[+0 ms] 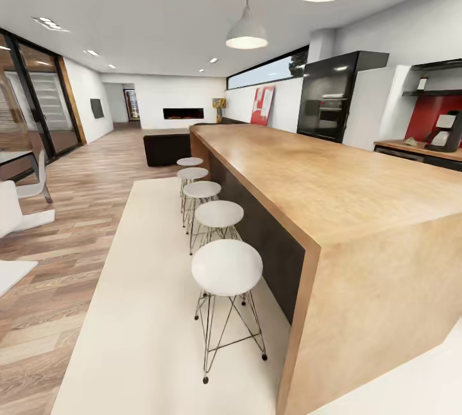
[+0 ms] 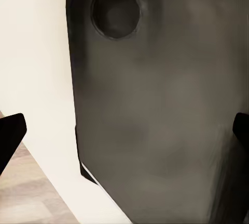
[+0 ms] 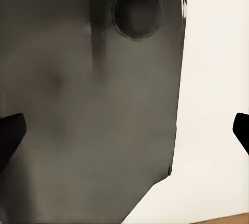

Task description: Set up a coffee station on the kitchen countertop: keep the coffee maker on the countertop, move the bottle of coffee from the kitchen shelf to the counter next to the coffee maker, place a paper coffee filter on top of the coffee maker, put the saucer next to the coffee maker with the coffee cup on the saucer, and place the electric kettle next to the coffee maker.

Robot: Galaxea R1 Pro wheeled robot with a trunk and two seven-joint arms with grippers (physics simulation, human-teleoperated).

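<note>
While the robot is on its way through the open room, no task step has begun, I judge. The long light wooden island counter (image 1: pixel 333 190) runs from the centre toward 12 o'clock, with five round white stools (image 1: pixel 226 267) along its 9 o'clock side. At 3 o'clock, far off, a dark coffee maker (image 1: pixel 447 131) stands on the wooden kitchen countertop (image 1: pixel 410 146); the black wall shelf (image 1: pixel 431 92) above holds a small item, perhaps the coffee bottle. The left gripper (image 2: pixel 124 133) and right gripper (image 3: pixel 124 130) both have fingertips spread wide and hold nothing. Next, the base must go around the island toward that shelf.
</note>
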